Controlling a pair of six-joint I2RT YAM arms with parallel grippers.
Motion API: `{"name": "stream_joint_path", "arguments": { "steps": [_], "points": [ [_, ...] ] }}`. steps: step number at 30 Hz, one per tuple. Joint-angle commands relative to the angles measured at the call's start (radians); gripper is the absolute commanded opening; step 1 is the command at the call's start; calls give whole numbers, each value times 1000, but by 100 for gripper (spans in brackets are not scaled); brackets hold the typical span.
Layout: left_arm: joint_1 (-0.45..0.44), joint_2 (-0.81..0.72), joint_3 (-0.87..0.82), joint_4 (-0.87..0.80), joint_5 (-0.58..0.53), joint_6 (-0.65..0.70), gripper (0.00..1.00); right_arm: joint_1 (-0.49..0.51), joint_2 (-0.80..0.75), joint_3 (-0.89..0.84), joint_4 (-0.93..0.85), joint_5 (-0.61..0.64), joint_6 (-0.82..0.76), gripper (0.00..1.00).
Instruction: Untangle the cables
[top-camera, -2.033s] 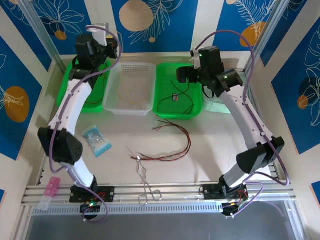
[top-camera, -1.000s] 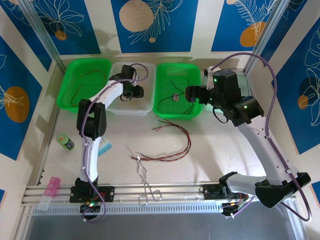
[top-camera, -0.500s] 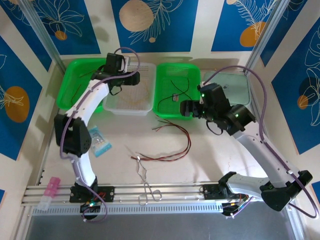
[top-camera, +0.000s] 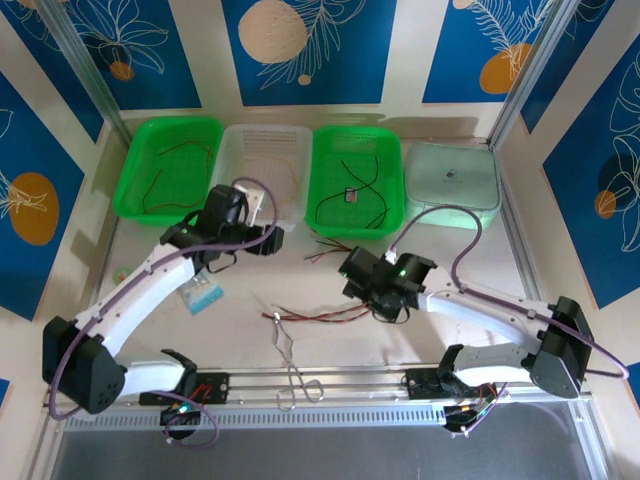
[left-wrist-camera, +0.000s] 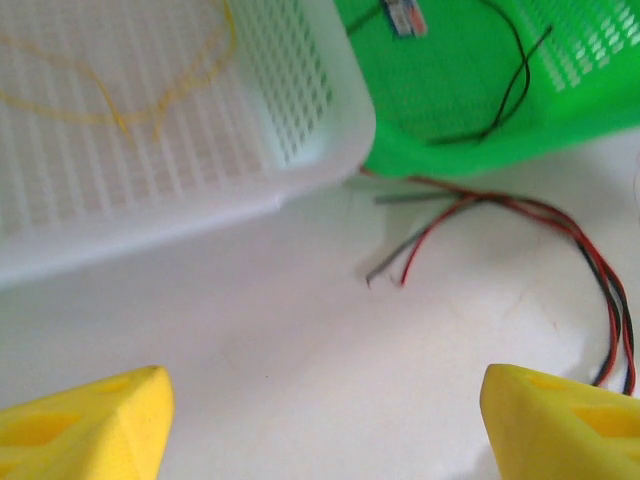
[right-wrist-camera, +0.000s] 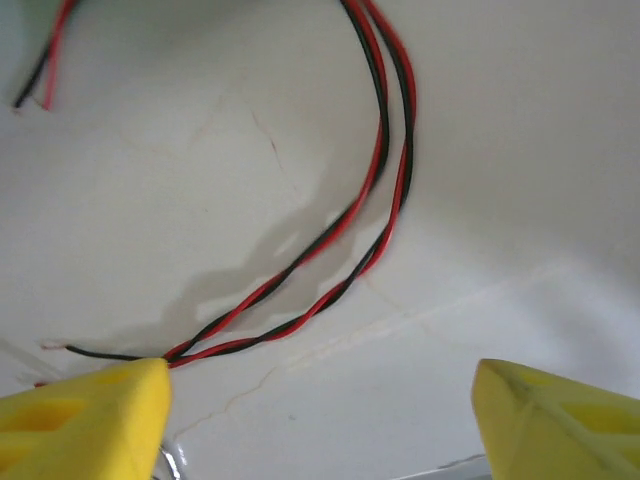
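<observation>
Arms have both swung down from the back trays (top-camera: 360, 128) to the desk (top-camera: 240, 340), left claw (left-wrist-camera: 325, 430) and right claw (right-wrist-camera: 320, 420) open and empty over the twisted red-black cables (right-wrist-camera: 383, 130) lying there, which probably get separated next.

White arms (top-camera: 140, 283), black joints (top-camera: 562, 347), purple cables (top-camera: 440, 212)

Glossy plastic-coated cables (right-wrist-camera: 406, 130) lie on a matt table (top-camera: 240, 340) beside perforated plastic baskets (left-wrist-camera: 310, 110).

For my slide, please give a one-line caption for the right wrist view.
Open right gripper above twisted red-and-black cables lying on the white table.
</observation>
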Motion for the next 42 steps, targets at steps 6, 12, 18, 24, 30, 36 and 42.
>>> {"name": "stream_joint_path", "arguments": {
  "steps": [6, 12, 18, 24, 30, 36, 42],
  "points": [
    [-8, -142, -40, -130, 17, -127, 78, 85, 183, 154, 72, 100, -229, 73],
    [-1, -194, -46, -176, -8, -146, 78, 61, 143, 94, 238, 16, -622, 71],
    [0, -214, -97, -163, 26, -197, 76, -23, 97, 26, 351, -153, -919, 62],
    [0, -239, -142, -168, 35, -236, 76, -25, 108, -23, 392, -230, -1247, 45],
    [1, -264, -171, -188, 40, -247, 75, 30, 126, -91, 474, -274, -1514, 33],
    [2, -301, -216, -172, 48, -296, 75, 13, 166, -78, 486, -356, -1567, 38],
    [11, -327, -254, -192, 25, -326, 73, 56, 303, -17, 466, -344, -1608, 39]
  ]
}}
